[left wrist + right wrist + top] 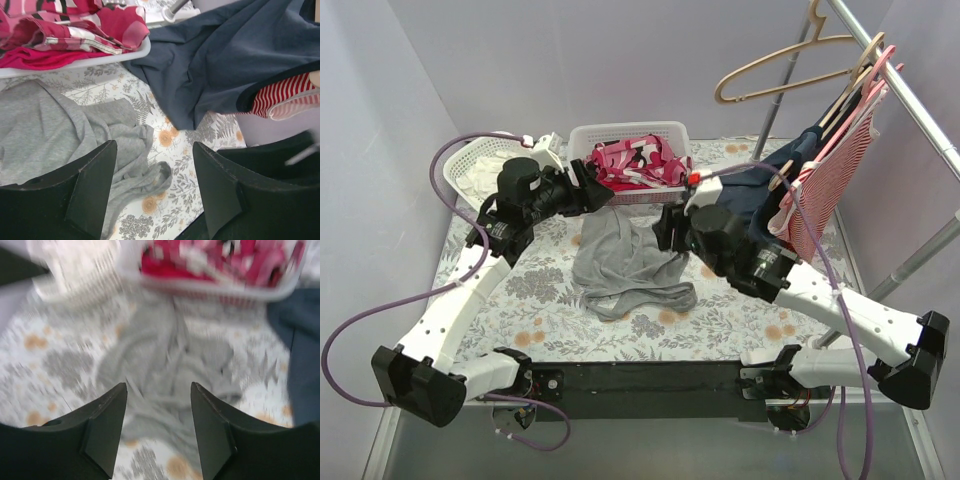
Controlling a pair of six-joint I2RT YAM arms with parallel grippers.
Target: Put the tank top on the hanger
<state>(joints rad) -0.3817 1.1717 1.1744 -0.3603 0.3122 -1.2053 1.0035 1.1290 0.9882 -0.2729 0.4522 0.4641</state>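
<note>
The grey tank top (625, 262) lies crumpled at the middle of the floral counter (545, 325), just in front of the white basket (625, 135) at the far edge. The left tool (592, 183) hovers over its far end, fingers apart and holding nothing. The right tool (665, 228) sits at its right side, likewise spread and empty. The tan hanger (785, 72) hangs from the rail (910, 100) above the far right corner.

pale lilac-grey walls (620, 60) close in the back and both sides, evenly lit, with only soft shadows. the table (545, 300) wears a white cloth (165, 136) printed with grey ferns and orange flowers; its near edge is a black bar (650, 378). a silver clothes rail (920, 108) slants across the right corner. a grey floor (650, 455) shows below.
</note>
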